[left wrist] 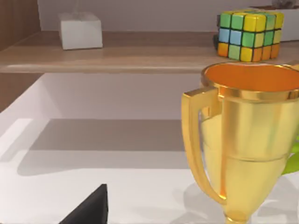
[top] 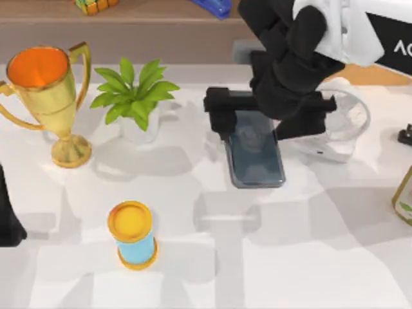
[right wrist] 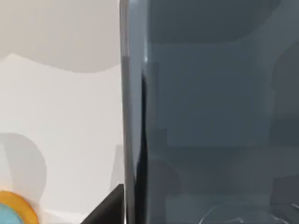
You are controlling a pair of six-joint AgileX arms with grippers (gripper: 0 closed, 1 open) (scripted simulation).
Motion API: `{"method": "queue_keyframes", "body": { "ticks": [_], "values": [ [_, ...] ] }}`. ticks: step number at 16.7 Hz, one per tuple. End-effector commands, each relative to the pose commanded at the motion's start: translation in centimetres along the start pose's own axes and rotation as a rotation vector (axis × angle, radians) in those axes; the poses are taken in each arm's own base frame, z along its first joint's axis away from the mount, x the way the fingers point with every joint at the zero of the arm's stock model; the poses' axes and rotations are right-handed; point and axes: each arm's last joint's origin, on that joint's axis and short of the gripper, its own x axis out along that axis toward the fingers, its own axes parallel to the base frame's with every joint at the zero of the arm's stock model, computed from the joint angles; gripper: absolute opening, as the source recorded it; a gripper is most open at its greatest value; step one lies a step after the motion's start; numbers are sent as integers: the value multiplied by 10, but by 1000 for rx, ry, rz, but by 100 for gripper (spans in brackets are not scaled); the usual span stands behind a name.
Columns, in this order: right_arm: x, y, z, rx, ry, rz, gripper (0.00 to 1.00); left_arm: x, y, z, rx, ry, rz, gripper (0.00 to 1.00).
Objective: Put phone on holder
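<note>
Now, phone: the phone (top: 256,154) is held up above the white table (top: 302,257), a little right of the middle, its far end under the right gripper; in the right wrist view its glossy face (right wrist: 210,116) sits very close to the camera.
Right gripper: the right gripper (top: 270,116) hangs over the phone's far end, its dark bar straddling the phone's width, likely with the fingers holding the narrow sides. They are pinched on the phone.
Holder: I cannot make it out; a white scale with a clear bowl stands just right of the phone, partly behind the arm.
Stage, as I judge it: the phone is grasped and being carried; the phone is not yet on the holder.
Left gripper: the left gripper (top: 8,222) is parked at the table's left edge, near the gold trophy (top: 48,90); I cannot tell its fingers' state.
Bystanders: a small plant (top: 132,96) and a yellow-capped blue cylinder (top: 133,235) stand left of the phone, clear of the likely path.
Risk: the glossy slab could slip if pinched off-centre.
</note>
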Motion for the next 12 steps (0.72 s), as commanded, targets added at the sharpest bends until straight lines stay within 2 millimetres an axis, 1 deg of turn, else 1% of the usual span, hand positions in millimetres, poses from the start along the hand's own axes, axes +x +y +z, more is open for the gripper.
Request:
{"method": "queue_keyframes", "body": {
  "ticks": [2, 3, 5, 7, 9, 10, 12],
  "values": [
    [-36, -21, 16, -61, -71, 84, 0, 0, 0, 0, 0, 0, 0, 100],
    [-54, -35, 24, -94, -110, 119, 0, 0, 0, 0, 0, 0, 0, 100],
    [-88, -71, 36, -159, -191, 170, 0, 0, 0, 0, 0, 0, 0, 100],
    [-120, -114, 42, -224, -276, 197, 0, 0, 0, 0, 0, 0, 0, 100],
    [-148, -163, 41, -287, -362, 199, 0, 0, 0, 0, 0, 0, 0, 100],
    [-162, -189, 38, -316, -404, 192, 0, 0, 0, 0, 0, 0, 0, 100],
    [-186, -240, 25, -372, -484, 164, 0, 0, 0, 0, 0, 0, 0, 100]
  ]
}}
